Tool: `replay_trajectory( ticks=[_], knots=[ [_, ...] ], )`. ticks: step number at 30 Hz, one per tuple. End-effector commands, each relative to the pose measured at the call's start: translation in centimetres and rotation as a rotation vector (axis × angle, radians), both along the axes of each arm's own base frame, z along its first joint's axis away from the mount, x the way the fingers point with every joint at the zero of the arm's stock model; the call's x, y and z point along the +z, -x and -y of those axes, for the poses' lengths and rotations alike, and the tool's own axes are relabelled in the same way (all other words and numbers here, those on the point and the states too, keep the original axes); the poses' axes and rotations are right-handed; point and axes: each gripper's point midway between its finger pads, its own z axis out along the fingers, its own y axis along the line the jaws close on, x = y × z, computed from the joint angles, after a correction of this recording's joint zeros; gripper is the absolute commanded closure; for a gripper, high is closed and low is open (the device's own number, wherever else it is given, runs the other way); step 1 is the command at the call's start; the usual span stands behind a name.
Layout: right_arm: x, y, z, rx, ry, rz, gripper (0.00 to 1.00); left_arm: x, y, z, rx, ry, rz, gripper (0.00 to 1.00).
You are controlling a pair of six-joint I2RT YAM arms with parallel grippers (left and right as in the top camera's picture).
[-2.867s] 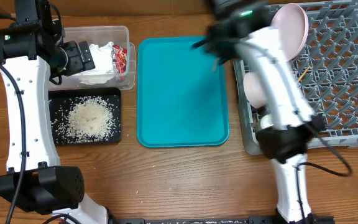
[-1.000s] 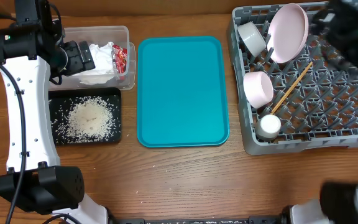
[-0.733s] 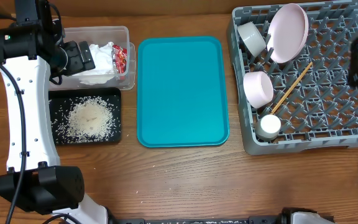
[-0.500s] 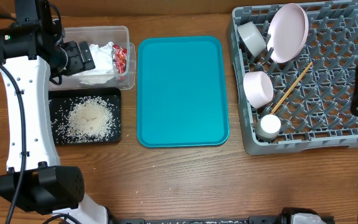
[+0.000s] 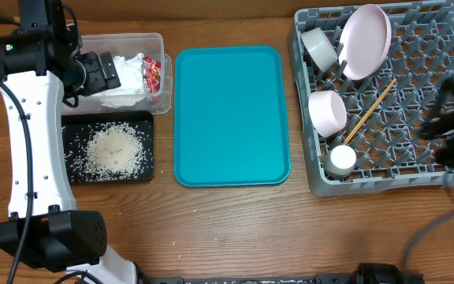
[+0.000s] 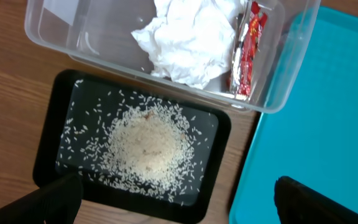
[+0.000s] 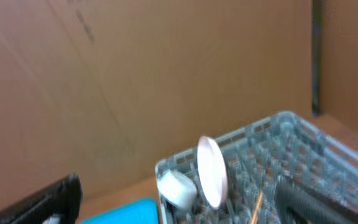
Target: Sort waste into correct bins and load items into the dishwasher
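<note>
— Judging the chopsticks (image 5: 371, 106), where did they lie?
— Slanted across the dishwasher (image 5: 385, 183) pegs, near the small white bowl (image 5: 327, 113). They looked thin, light, stiff, likely to roll; best pinched mid-length. The left gripper (image 6: 178, 183) and right gripper (image 7: 178, 183) stood wide, holding nothing.

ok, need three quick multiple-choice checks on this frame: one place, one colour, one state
1. The rice lies where, against the teal tray? A on it; B left of it; C right of it.
2. The wrapper is: A blue; B red; C green.
3. The left pincer is: A open, empty; B shut, empty; C shut on the wrapper.
Key: 1 B, it is heaped in the black tray on that side. 2 B, red foil shows in the tub. 3 A, jaws stand wide, nothing between.
</note>
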Motion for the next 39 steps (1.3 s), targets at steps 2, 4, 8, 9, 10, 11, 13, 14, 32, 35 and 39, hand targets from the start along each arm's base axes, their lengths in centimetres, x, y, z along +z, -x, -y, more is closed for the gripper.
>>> replay_trajectory(
  ticks=[2,4,8,9,10,11,13,14,32,35,39],
  knots=[
    [-9.5,-1.4,-1.5,0.094,0.002,0.019,0.00,0.3,-0.4,-0.1,0.020,0.000,0.014,0.00],
    [-12.9,-1.8,-1.8,0.110,0.002,0.060,0.00,0.3,-0.4,-0.1,0.020,0.000,0.014,0.00],
    [-18.3,-1.6,-2.3,0.126,0.007,0.142,0.00,0.3,-0.4,-0.1,0.020,0.000,0.014,0.00],
    [-20.2,-1.4,-2.5,0.137,0.008,0.159,0.00,0.3,-0.4,-0.1,0.020,0.000,0.014,0.00],
    [-21.3,-1.3,-2.6,0.139,0.008,0.163,0.00,0.3,-0.4,-0.1,0.020,0.000,0.013,0.00],
    [-22.2,-1.2,-2.8,0.144,0.008,0.165,0.00,0.3,-0.4,-0.1,0.020,0.000,0.013,0.00],
    [-23.6,-1.0,-2.9,0.147,0.007,0.163,0.00,0.3,-0.4,-0.1,0.020,0.000,0.013,0.00],
    [-24.1,-0.9,-2.9,0.143,0.007,0.163,0.00,0.3,-0.4,-0.1,0.020,0.000,0.013,0.00],
    [-27.8,-0.5,-3.0,0.151,0.000,0.079,0.00,0.3,-0.4,-0.1,0.020,0.000,0.013,0.00],
    [-27.9,-0.5,-3.2,0.158,-0.001,0.078,0.00,0.3,-0.4,-0.1,0.019,0.000,0.013,0.00],
    [-27.9,-0.5,-3.2,0.158,-0.001,0.077,0.00,0.3,-0.4,-0.1,0.020,0.000,0.014,0.00]
  ],
)
